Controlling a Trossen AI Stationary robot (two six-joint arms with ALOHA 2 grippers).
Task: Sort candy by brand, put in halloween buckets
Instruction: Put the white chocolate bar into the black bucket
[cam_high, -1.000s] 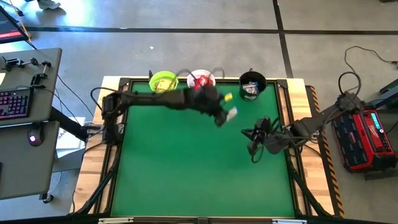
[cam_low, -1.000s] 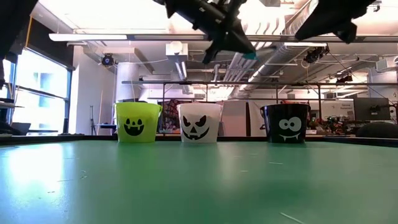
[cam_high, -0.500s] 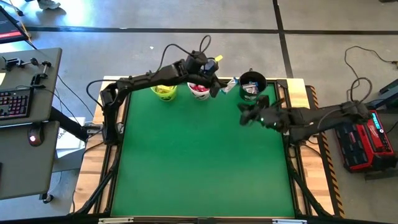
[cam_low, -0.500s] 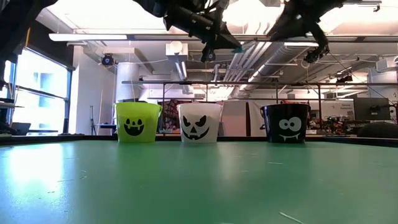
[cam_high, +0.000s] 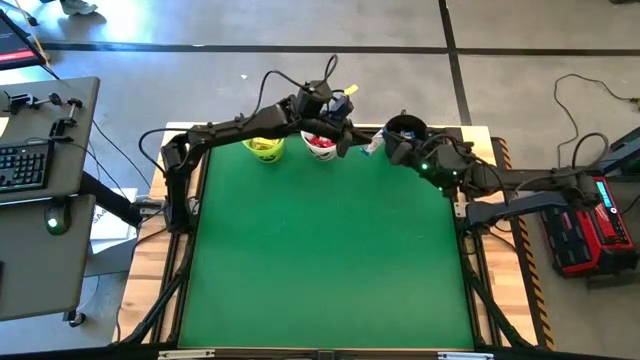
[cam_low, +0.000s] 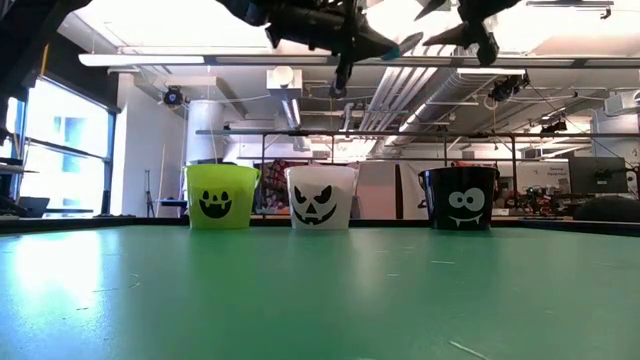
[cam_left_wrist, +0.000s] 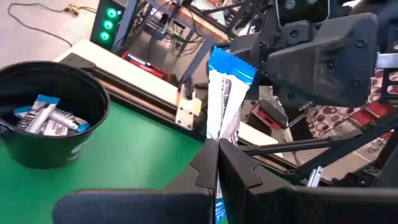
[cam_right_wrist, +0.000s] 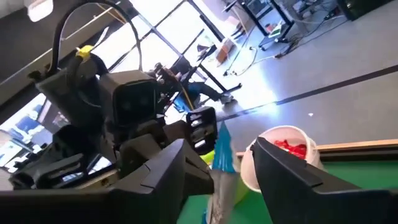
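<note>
From here I see both arms meeting high over the far edge of the green table (cam_high: 320, 260), between the white pail and the black one. My left gripper (cam_left_wrist: 217, 163) has its two dark fingers pinched shut on the lower end of a narrow blue-and-white wrapped candy bar (cam_left_wrist: 225, 93), which stands upright out of the grip. In the overhead view that bar (cam_high: 373, 143) shows as a small pale sliver just beside the black pail's rim, held in the air rather than lying on the table.

My right gripper (cam_right_wrist: 221, 163) faces the left one, with its fingers spread apart on either side of the same bar (cam_right_wrist: 222, 163); I cannot tell whether either finger touches the wrapper. From table height the two grippers hang close together well above the pails.

The three round plastic jack-o'-lantern pails stand in a row along the far edge. The lime green pail (cam_low: 221, 196) is nearest the far left corner and holds yellow packets (cam_high: 264, 146). The white pail (cam_low: 321, 197) stands in the middle of the row with red packets (cam_right_wrist: 291, 145) inside. The black pail (cam_left_wrist: 53, 112) stands toward the far right corner and holds several more blue-and-white bars (cam_left_wrist: 46, 118) lying in its bottom.

I see no loose candy on the green surface.
</note>
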